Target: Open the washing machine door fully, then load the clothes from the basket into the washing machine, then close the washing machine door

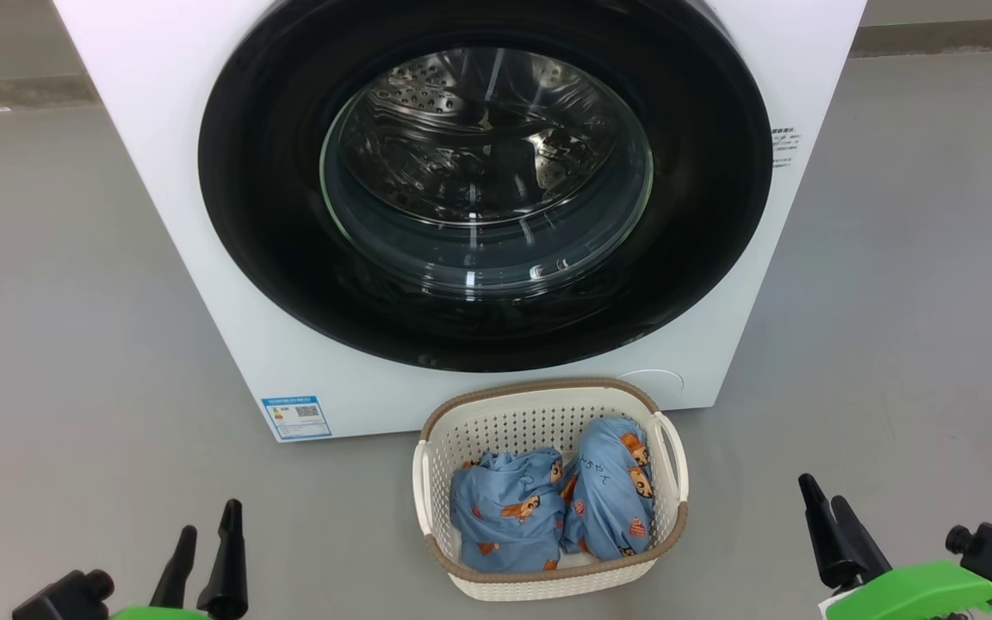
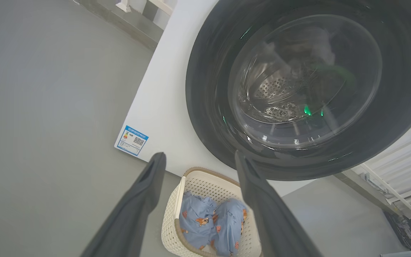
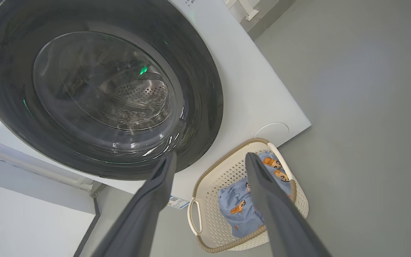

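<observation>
Left gripper (image 1: 210, 525): spread wide with nothing between its fingers. It hangs low on your left, over bare floor (image 1: 74, 344) and well apart from the washing machine (image 1: 160, 172).
Right gripper (image 1: 821, 492): also spread and empty, low on your right, clear of the basket (image 1: 539, 386).
Basket: on the floor just in front of the washing machine, below the lower right of the door (image 1: 272, 215). It sits between your two grippers and further forward.
Clothes (image 1: 505, 508): two blue bundles side by side in the basket, touching each other. None are in the drum.
Door: shut flat against the white front. The steel drum shows through the glass (image 1: 487, 172) and looks empty.
Step in hand: opening the door. Loading waits until it is swung fully back.
Handle: you cannot make out a recess or catch on the black ring from here. Search along its outer edge before you commit an arm.
Approach: bring one gripper to that edge with its fingers apart and hook a fingertip behind the rim. Don't press on the glossy face, where it will likely slip.
Pull: follow the door's arc round its hinge, not straight back.
Watch: the basket is close beneath the door, so a low-sweeping arm could knock it.
Other arm: park it outside the swing.
</observation>
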Robot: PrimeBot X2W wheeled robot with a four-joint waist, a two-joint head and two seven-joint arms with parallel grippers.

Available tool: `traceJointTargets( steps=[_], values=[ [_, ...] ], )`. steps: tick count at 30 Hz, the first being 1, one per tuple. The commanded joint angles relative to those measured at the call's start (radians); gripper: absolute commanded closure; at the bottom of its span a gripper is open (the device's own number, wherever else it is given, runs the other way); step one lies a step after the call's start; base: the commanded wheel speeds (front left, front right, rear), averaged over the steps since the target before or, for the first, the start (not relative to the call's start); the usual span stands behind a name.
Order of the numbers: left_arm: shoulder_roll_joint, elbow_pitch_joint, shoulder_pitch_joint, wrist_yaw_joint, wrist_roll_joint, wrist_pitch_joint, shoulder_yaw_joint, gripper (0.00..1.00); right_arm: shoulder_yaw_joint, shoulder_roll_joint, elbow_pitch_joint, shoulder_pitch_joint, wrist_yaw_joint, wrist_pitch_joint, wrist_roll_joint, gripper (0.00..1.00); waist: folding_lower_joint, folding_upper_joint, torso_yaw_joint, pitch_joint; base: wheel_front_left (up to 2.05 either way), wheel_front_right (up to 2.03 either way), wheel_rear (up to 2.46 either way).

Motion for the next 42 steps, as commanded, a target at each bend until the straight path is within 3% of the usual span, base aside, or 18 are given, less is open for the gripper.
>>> traceJointTargets(
  steps=[1,42],
  values=[
    [0.020,-0.034,-0.015,-0.002,0.034,-0.013,0.016,0.00,0.019,-0.020,-0.019,-0.051,0.001,-0.013,-0.035,0.00,-0.0001,0.0000,0.000,0.000,0.00,0.00,0.00],
    [0.046,-0.044,-0.002,-0.003,0.493,-0.134,-0.017,0.00,0.097,-0.075,0.010,-0.081,0.001,-0.133,-0.438,0.00,-0.0001,0.0000,-0.015,-0.009,0.00,0.00,0.00]
  ],
)
